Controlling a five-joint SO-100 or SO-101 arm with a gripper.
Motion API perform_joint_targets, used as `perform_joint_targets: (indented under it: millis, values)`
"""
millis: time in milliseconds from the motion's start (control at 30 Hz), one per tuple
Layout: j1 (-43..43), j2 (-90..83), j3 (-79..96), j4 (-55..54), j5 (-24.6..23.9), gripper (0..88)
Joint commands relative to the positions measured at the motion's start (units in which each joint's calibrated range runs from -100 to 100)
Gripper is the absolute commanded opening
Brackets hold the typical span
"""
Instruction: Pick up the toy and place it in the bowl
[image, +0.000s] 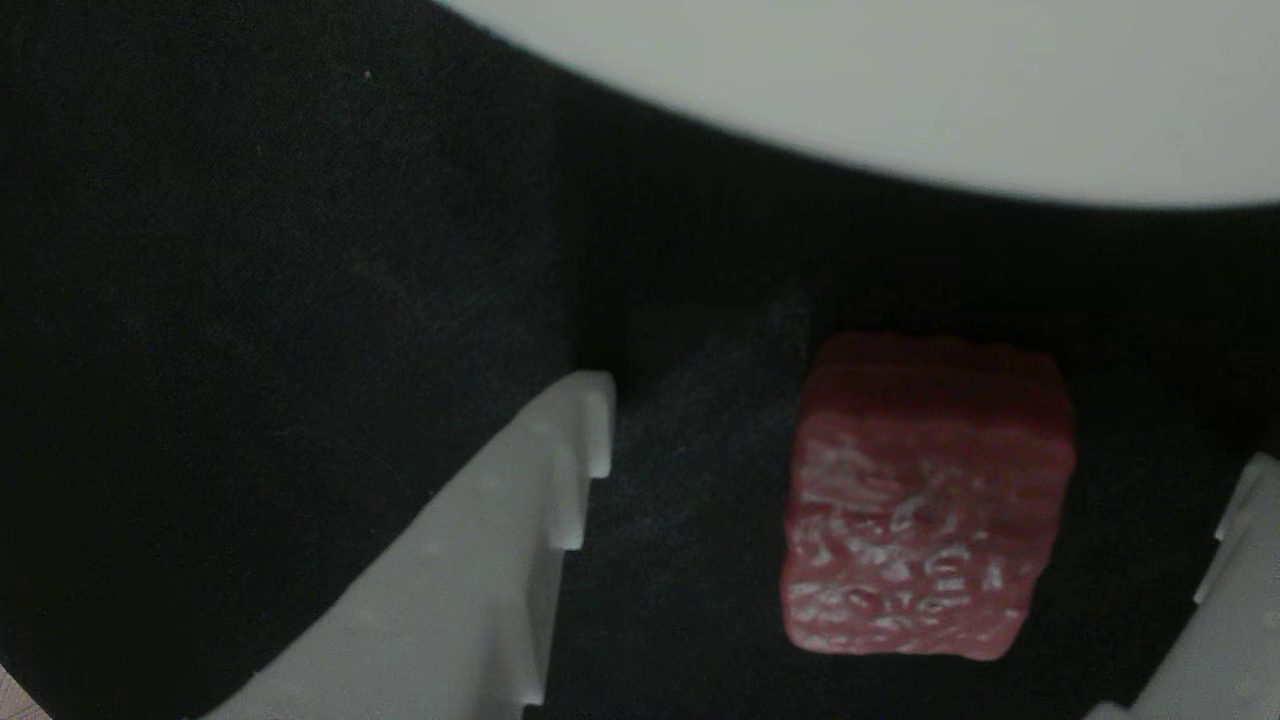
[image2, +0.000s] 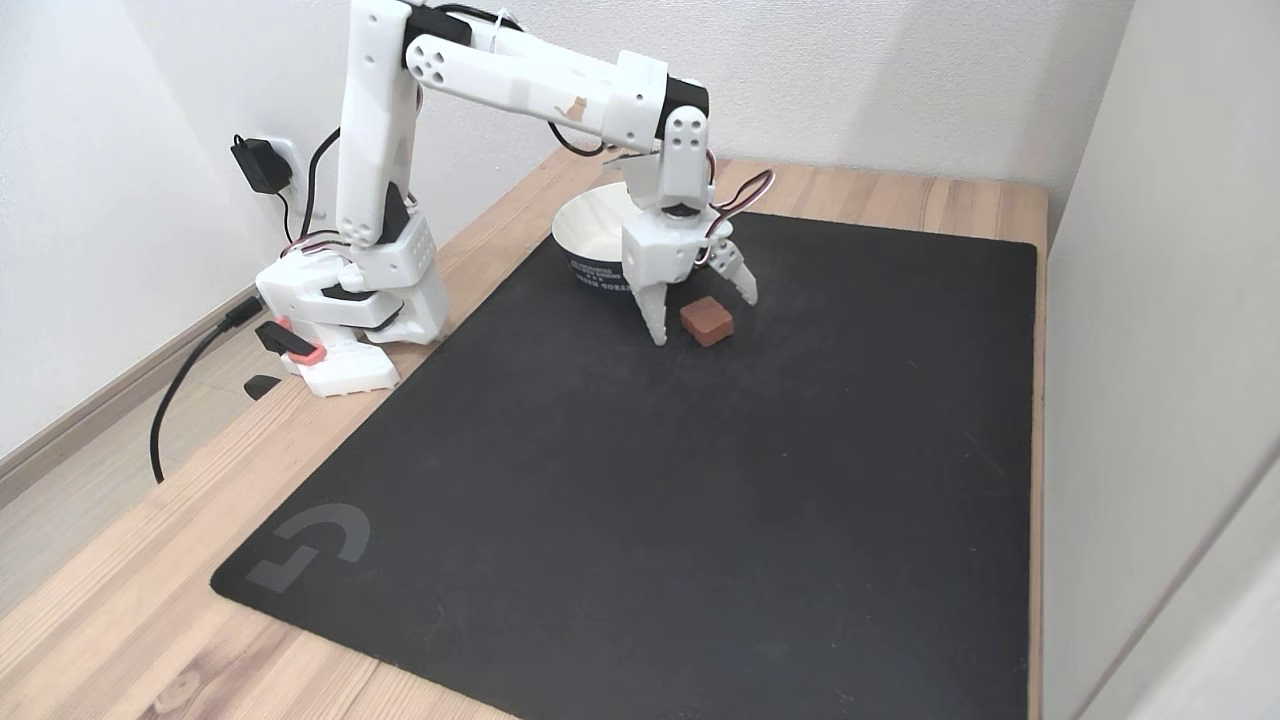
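**Claw spread around the red toy, bowl just behind**

Where the close-up other view looks down between the fingers, the small dull-red rounded toy block (image: 925, 500) sits on the black mat (image: 250, 300), its near face covered in wrinkled whitish marbling and its upper part plain red. One white plastic finger with a stepped inner edge (image: 480, 560) rises from the lower left, and the edge of the second finger shows at the lower right corner. Both stand apart from the toy, with bare mat showing on each side, and the toy lies nearer the right-hand finger. Across the top curves the smooth, plain off-white wall of the large round bowl (image: 900, 90), blurred and close behind the toy. This view alone shows the toy's surface texture and the gaps beside it.

From the fixed view, set back and above, the whole scene opens up. A white jointed arm (image2: 500, 75) mounted on the light wooden desk (image2: 120, 600) reaches over the black mat (image2: 650, 520). Its claw (image2: 706, 315) points downward, released and spread wide, one finger on each side of the toy (image2: 707, 321). The toy rests on the mat, ungrasped. Just behind the claw stands the bowl (image2: 590, 235), white inside with a dark outer band bearing small lettering too fine to read. A grey logo marks the mat's near left corner, and black cables run from the arm's base to a wall socket.
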Motion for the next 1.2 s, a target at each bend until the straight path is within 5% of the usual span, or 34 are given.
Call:
perform_joint_targets:
  millis: [0,233,600,1167]
  values:
    - [0.5,0.1,-1.4,-0.7,0.4,43.1]
    - [1.0,0.1,-1.6,-0.7,0.4,37.8]
    - [1.1,0.0,-2.1,-2.4,0.2,2.1]
    - [0.4,-4.8,-2.2,-2.4,0.1,2.3]
